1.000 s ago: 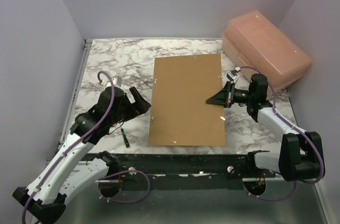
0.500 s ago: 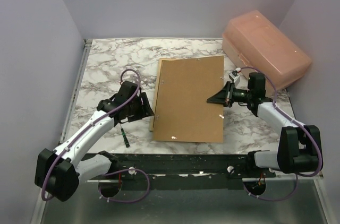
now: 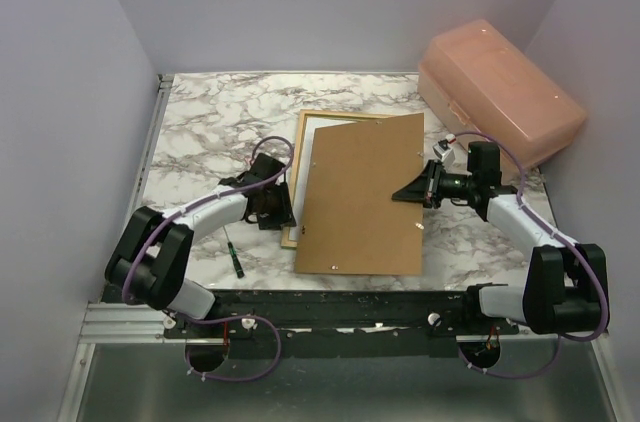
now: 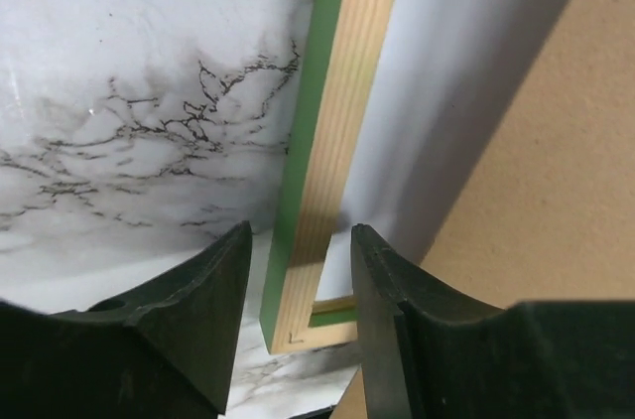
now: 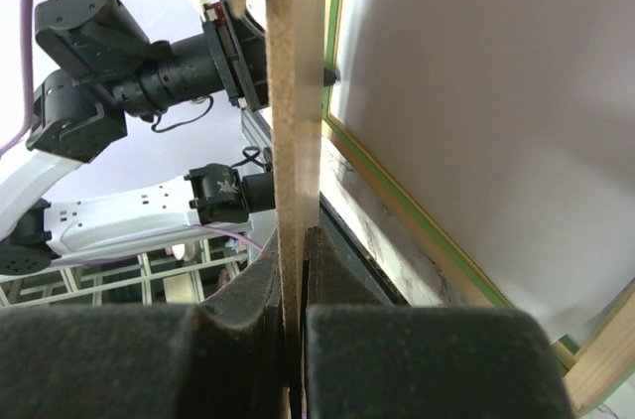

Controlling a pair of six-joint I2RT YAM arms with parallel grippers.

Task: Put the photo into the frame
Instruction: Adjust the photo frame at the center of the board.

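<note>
The frame (image 3: 297,177) lies face down on the marble table, pale wood back up and a green edge (image 4: 303,141) showing. Inside it lies the photo (image 3: 312,155), white reverse side up (image 4: 427,91). A brown backing board (image 3: 365,192) covers most of both and tilts up on its right side. My right gripper (image 3: 415,187) is shut on the board's right edge (image 5: 296,91). My left gripper (image 4: 298,230) is open, with one finger on each side of the frame's left rail near its front left corner, and small gaps show on both sides.
A pink plastic box (image 3: 500,92) stands at the back right, close behind my right arm. A small green-handled tool (image 3: 234,258) lies on the table (image 3: 210,122) in front of my left gripper. Walls close in the left, back and right sides.
The right gripper has come down a little and the board's left edge has shifted rightward, uncovering the frame's left rail and the white sheet. My left gripper has reached over to that rail and its jaws have narrowed.
</note>
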